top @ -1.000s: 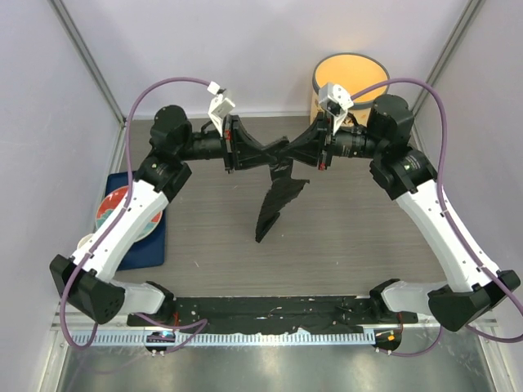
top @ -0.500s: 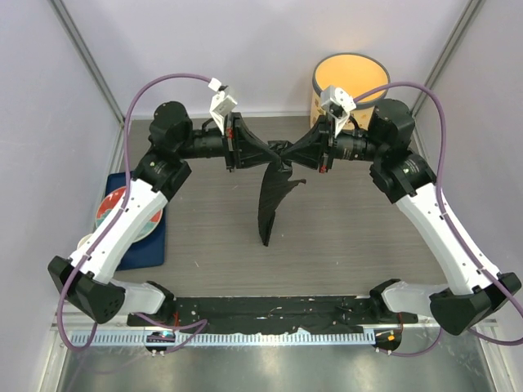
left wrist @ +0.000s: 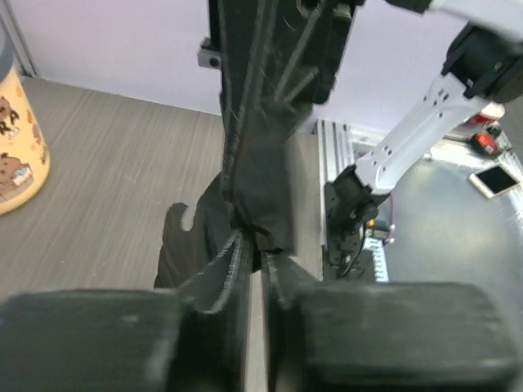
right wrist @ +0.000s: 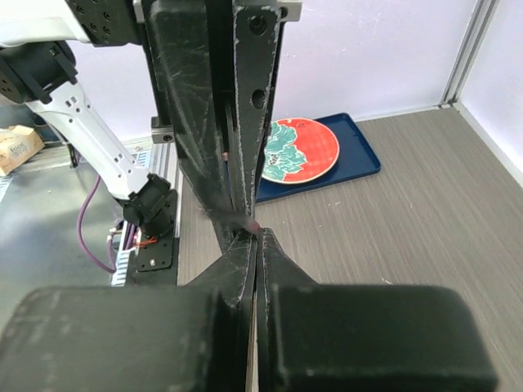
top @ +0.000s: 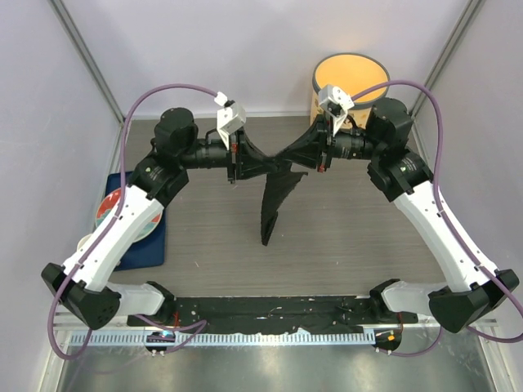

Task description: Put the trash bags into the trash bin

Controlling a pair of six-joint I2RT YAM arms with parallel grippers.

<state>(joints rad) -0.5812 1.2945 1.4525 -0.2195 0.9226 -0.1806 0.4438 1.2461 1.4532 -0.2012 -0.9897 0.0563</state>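
Black glossy film, that's the trash bag [top: 274,200], strung up in mid-air between the two arms. The left gripper [top: 263,158] and right gripper [top: 292,153] meet nose to nose. The left is just starting to open, while the right is clamped tight on the top of the bag, with only plastic between the jaws. My guess is they're each after a different layer so they can tug it open or shake it unfolded before it goes anywhere. The rest hangs down as a narrow twisted strip, and I can't tell if the tip touches the table. The trash bin [top: 315,90] sits in the far right corner behind the right arm, well apart from the bag, so nothing's in yet.
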